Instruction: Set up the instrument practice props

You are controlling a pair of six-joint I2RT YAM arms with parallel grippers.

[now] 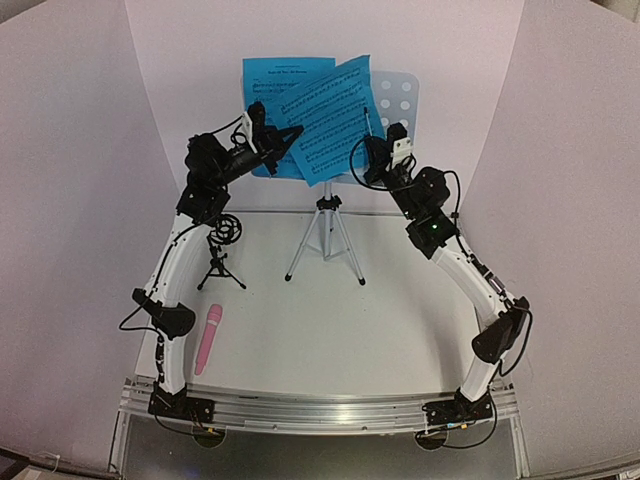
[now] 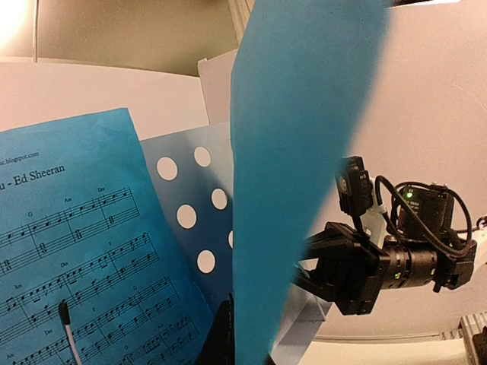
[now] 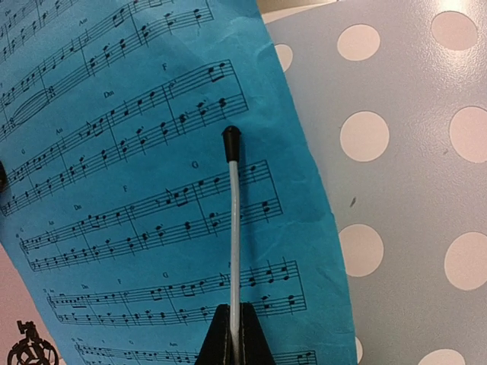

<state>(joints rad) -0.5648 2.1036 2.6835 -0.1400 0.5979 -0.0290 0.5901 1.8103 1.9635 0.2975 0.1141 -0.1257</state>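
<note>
My left jaws are closed on the edge of the tilted page [image 1: 325, 120], which rises from between them in front of the stand [image 1: 400, 95]. My right jaws pinch the stand's thin wire [image 3: 233, 220], which lies across that page. The mic [image 1: 209, 338] and mic stand [image 1: 222, 255] sit on the tabletop [image 1: 330, 320] beside my left arm.

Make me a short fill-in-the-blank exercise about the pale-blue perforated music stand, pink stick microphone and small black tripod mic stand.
1. The pink stick microphone lies flat on the table near the ___ arm's base.
2. The ring mount of the small black tripod mic stand is ___.
3. The pale-blue perforated music stand has ___ bright-blue sheet-music pages in front of its desk.
Missing words: left; empty; two.
</note>
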